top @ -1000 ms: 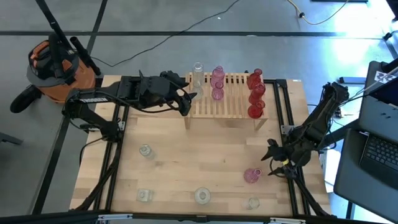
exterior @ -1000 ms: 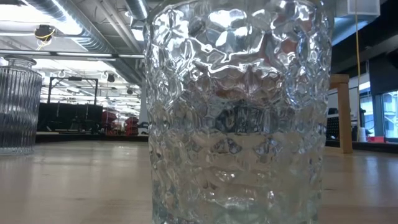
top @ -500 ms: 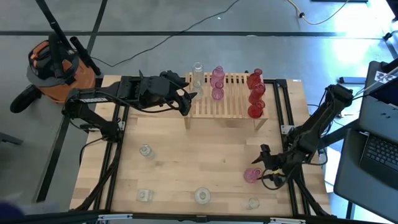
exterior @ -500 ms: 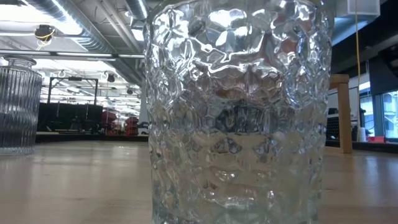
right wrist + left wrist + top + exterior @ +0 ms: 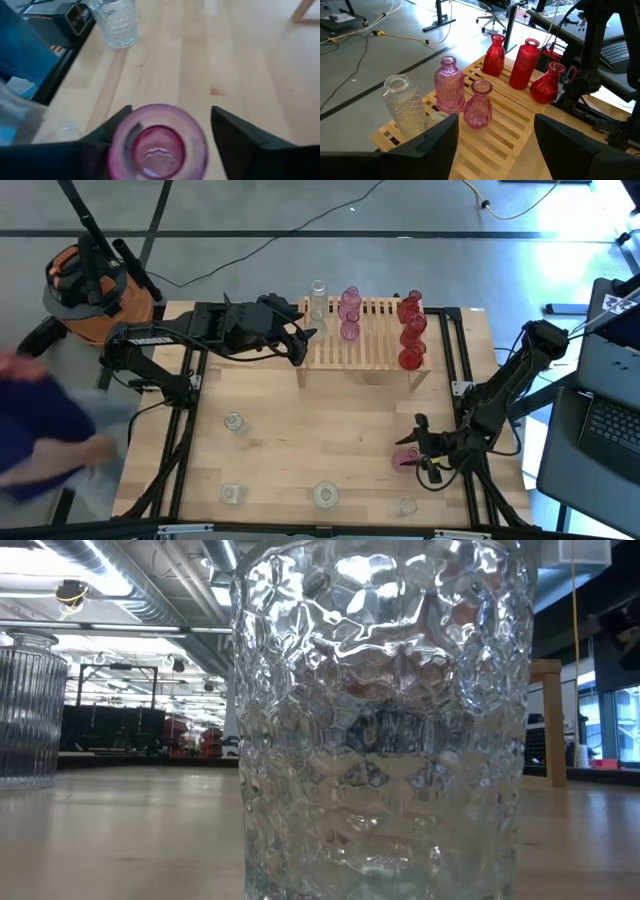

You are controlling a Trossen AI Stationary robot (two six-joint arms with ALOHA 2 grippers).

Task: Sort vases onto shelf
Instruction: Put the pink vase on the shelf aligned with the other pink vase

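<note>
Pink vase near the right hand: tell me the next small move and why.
Probably finish closing the right hand on the pink vase. In the right wrist view the vase's open mouth sits between the two fingers, with a narrow gap still visible on the right side, so it is bracketed but not clearly gripped. Two pink vases already stand on the shelf, where this one likely belongs.

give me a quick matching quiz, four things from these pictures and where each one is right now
Things:
1. three red vases
2. pink vase
3. left hand
4. clear vase

Places:
A. between the right hand's fingers
B. right end of the shelf
C. left end of the shelf
D. beside the shelf's left edge

Pairs: 1-B, 2-A, 3-D, 4-C
</note>
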